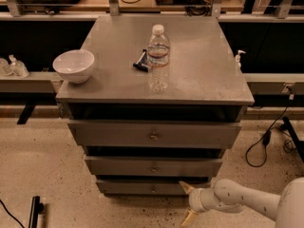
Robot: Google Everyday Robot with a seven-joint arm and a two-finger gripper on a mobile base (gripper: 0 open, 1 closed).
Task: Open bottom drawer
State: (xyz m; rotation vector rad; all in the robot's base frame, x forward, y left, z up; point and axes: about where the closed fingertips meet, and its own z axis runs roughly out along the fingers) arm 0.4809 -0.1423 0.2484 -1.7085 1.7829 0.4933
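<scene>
Hovering my gripper low at the right corner of the slim grey metal bottom drawer, tan tapered fingers standing apart, small round knob sitting untouched.

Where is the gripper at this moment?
In the camera view the gripper is low and right of centre, near the floor, open, with its upper finger by the right end of the bottom drawer front.
</scene>
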